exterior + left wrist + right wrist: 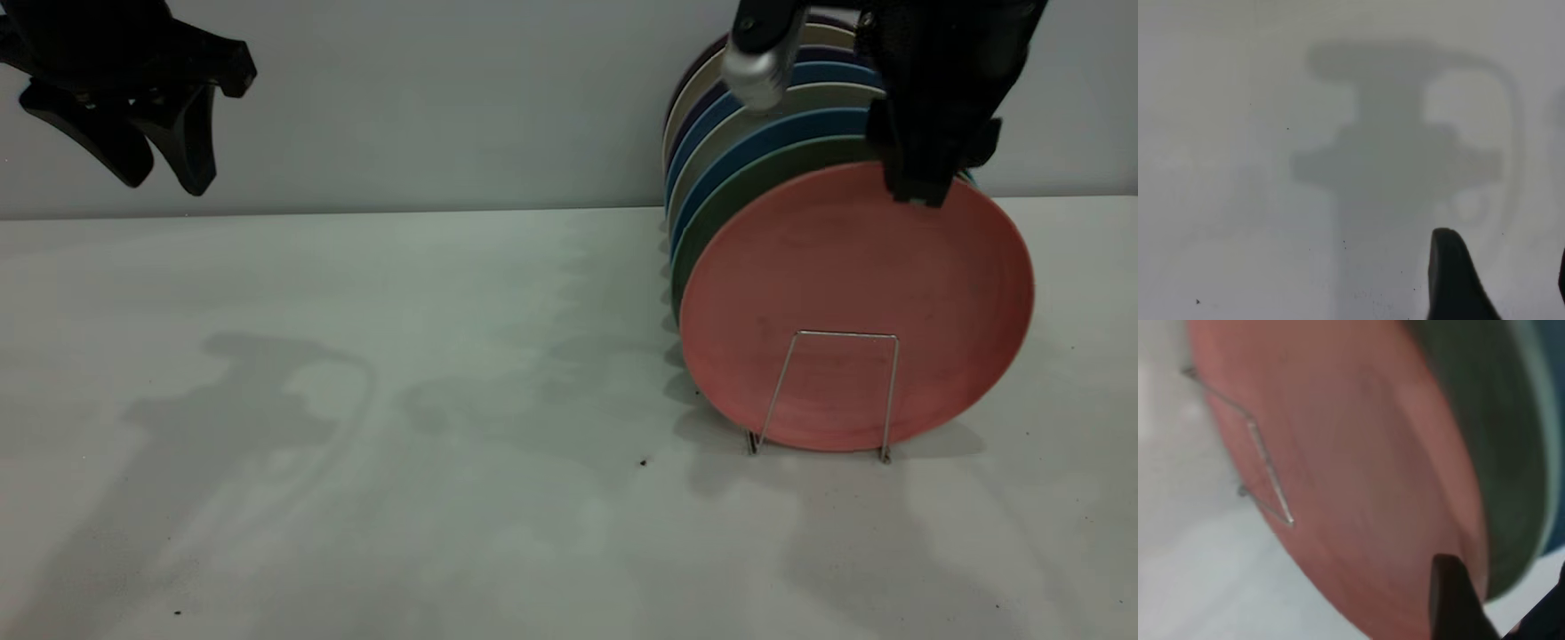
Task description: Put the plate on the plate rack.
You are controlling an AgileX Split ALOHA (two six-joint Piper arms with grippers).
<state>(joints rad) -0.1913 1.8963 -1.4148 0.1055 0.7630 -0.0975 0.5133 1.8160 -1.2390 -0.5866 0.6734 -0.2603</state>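
Right gripper (920, 182) part open at top rim of the plate (853, 302), standing upright in the plate rack (831, 391) front slot; left gripper (147, 147) spread, parked high, well apart.

- A white table (444, 356), with arm shadows at nine o'clock.
- A green plate (711, 227) stands upright at two o'clock.
- Blue plates (702, 151) and cream ones stand behind it.
- A grey wall (444, 98) runs along twelve o'clock.

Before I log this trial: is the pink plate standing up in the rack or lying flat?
Standing on edge: the plate sits behind the plate rack front loop, its top rim at the right gripper.
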